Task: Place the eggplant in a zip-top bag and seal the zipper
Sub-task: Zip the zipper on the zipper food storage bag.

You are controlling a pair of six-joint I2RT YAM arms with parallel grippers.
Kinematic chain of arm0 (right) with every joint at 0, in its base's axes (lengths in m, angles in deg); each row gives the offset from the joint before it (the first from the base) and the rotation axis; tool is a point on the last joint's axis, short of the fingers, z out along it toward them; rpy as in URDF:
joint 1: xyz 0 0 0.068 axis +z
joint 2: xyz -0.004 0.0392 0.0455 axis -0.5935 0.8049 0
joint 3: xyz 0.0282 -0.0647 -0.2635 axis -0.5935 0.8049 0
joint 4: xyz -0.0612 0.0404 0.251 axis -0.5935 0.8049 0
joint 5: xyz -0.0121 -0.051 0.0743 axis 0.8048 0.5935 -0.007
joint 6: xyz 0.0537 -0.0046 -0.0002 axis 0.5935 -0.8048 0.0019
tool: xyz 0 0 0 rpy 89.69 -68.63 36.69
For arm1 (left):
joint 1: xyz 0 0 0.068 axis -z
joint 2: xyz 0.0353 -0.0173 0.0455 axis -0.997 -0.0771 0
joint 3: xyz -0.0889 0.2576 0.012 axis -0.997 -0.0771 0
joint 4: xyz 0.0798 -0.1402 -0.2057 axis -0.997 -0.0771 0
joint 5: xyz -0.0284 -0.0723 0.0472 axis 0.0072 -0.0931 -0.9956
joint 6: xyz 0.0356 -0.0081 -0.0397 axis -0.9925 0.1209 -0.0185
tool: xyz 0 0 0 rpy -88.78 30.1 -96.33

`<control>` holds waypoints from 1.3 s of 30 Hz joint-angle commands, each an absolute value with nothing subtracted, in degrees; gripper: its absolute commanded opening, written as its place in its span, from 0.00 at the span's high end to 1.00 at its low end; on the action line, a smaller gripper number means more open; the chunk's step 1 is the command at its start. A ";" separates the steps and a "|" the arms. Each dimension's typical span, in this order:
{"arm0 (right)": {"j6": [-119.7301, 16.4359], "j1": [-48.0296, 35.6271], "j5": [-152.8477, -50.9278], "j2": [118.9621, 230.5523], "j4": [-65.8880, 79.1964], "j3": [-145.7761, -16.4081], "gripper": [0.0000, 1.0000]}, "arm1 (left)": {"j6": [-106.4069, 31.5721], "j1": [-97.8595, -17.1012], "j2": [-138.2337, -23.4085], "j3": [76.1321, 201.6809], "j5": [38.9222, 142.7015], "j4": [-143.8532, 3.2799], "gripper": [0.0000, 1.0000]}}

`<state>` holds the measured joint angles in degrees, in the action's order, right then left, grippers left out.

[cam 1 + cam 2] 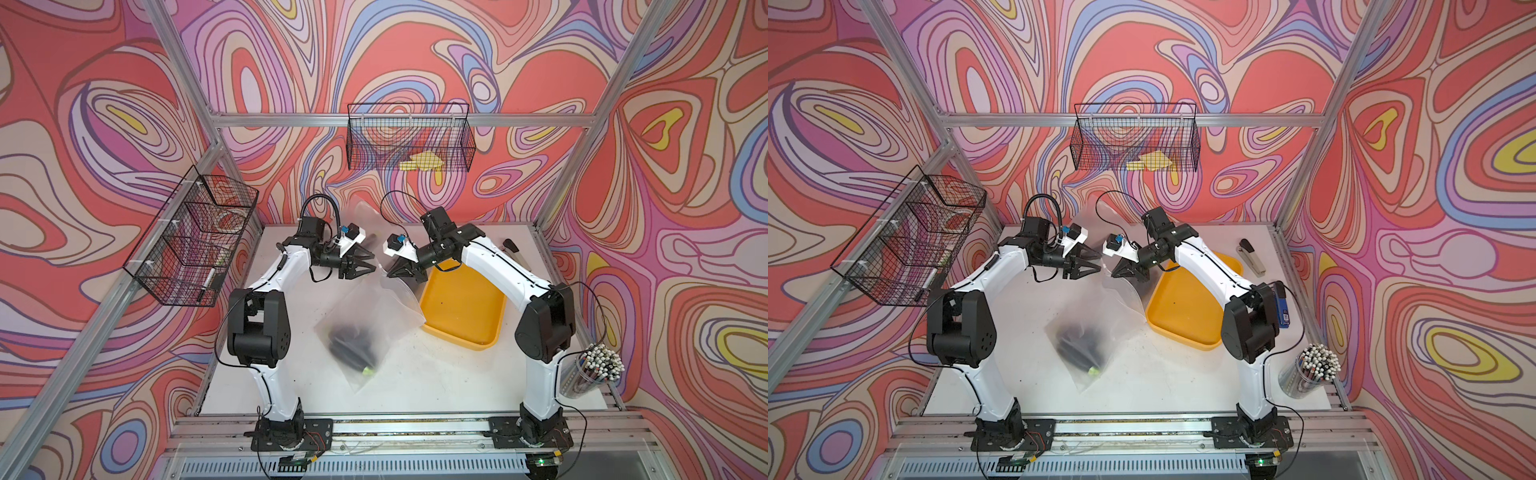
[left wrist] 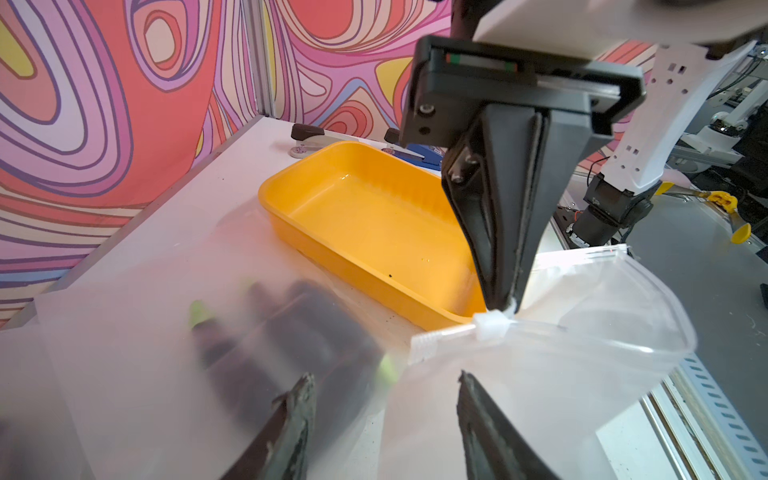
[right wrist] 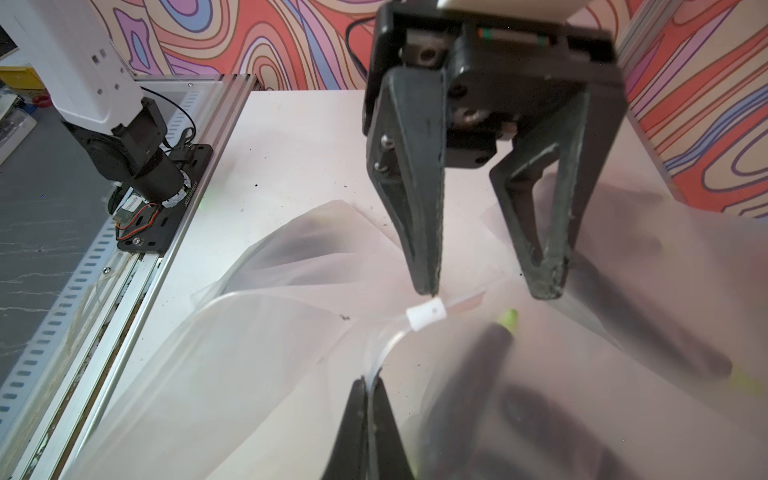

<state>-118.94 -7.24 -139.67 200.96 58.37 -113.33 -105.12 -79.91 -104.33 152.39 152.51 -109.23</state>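
Right gripper (image 2: 498,300): fingers clamped tight on the zipper track (image 3: 386,345), just beside the white slider (image 3: 426,318). Can't tell if it has both lips or one.

Left gripper (image 3: 486,291): fingers part-way open, holding nothing. One tip is just above the slider, maybe touching it, and the other stands off to the side.

Step in hand, as I judge it: grab the slider and run it along the track.
- Centre the slider between the left fingers before closing. Right now it sits under one tip, not in the gap.
- Keep the right pinch as an anchor so the track stays taut.
- Pull in line with the track, not upward, or the film will bunch.
- The mouth gapes in a wide loop in the left wrist view, so there is a long run to close.
- The right pinch may lie in the slider's path. Check before dragging.

Zip-top bag (image 1: 386,307): frosted and floppy. Its body lies on the table (image 1: 436,382), with the top lifted to the grippers and one edge against the yellow tray (image 1: 461,307).

Eggplant (image 1: 351,347): already inside, low in the bag and resting on the table. It is dark purple-black with a green stem end, blurred by the film.
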 commanded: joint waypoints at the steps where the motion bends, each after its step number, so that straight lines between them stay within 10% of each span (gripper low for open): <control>1: -119.46 -7.44 -141.27 202.67 58.01 -114.13 1.00 | -109.82 -79.26 -104.21 153.89 154.64 -113.65 0.44; 39: -115.53 -9.15 -136.47 203.31 48.19 -111.49 1.00 | -108.07 -80.04 -103.48 153.56 152.29 -114.74 0.86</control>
<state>-116.25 -8.81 -136.59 204.15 49.36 -112.26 -107.50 -79.69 -104.31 153.83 151.40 -114.30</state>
